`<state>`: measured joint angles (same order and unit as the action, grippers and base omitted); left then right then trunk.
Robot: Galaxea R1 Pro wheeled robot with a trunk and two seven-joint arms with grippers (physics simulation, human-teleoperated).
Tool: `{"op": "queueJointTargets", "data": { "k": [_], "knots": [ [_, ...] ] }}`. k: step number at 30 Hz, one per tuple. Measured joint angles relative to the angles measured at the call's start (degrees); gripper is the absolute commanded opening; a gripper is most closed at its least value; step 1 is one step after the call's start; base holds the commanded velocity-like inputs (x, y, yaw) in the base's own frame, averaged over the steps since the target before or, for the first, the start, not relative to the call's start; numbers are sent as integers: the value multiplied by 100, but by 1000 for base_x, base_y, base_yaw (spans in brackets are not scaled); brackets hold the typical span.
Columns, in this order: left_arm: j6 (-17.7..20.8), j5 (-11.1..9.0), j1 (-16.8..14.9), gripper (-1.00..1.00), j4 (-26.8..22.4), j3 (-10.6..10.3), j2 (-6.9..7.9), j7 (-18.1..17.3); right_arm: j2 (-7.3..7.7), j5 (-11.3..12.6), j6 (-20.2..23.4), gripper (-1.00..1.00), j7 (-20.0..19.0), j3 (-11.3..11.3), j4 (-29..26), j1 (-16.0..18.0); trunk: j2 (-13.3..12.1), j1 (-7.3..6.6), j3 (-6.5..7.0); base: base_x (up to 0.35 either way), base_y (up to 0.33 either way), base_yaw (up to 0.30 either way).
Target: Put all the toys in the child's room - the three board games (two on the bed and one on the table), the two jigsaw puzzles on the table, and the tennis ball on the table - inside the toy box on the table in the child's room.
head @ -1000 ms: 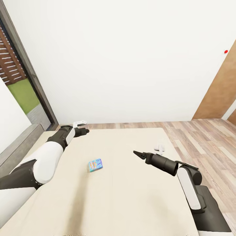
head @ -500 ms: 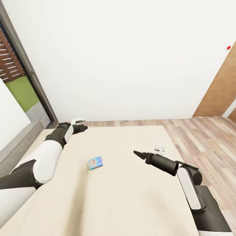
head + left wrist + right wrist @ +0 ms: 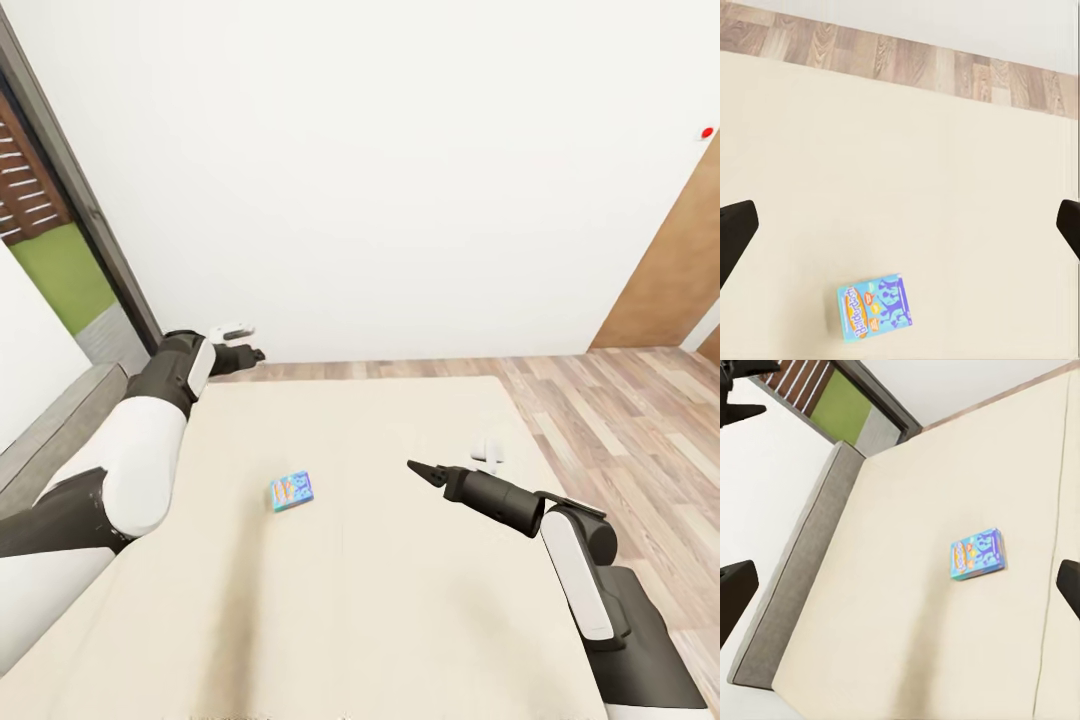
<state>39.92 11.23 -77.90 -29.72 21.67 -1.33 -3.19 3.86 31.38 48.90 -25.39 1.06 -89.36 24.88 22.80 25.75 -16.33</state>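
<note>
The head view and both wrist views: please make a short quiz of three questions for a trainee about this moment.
1. True or false: the small blue board game lies flat on the bed.
2. What does the left gripper hold? A) the board game B) a ball C) nothing
3. Fill in: in the head view, the board game lies between the two ____.

Key:
1. True. It rests on the beige cover, apart from both grippers.
2. C. In the left wrist view the fingertips stand wide apart with nothing between them.
3. Arms. The right gripper points toward the box without touching it.
</note>
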Motion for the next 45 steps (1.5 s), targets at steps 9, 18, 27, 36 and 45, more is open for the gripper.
{"op": "queueJointTargets", "data": {
  "k": [9, 18, 27, 36, 45],
  "knots": [
    [28, 3, -199, 100, -22, 0, -186, 8, 0, -1, -7, 100, -1, 8, 0, -20, 0, 0, -85, 0, 0, 0],
    [-10, 7, -217, 100, -13, 4, -312, 8, 1, 8, 13, 100, -10, 213, 0, -119, 0, 0, -170, 0, 0, 0],
    [-24, 6, -218, 100, -8, 7, -364, 8, 0, -2, 26, 100, -33, 276, 0, -128, 0, 0, -255, 0, 0, 0],
    [-31, 7, -219, 100, -8, 1, -396, 8, 5, 17, 30, 100, -39, 313, 0, -128, 0, 0, -339, 0, 0, 0],
    [-45, 8, -219, 100, -8, 0, -442, 12, 1, 34, 35, 100, -43, 373, -4, -128, 0, 0, -424, 0, 0, 0]
  ]
}}
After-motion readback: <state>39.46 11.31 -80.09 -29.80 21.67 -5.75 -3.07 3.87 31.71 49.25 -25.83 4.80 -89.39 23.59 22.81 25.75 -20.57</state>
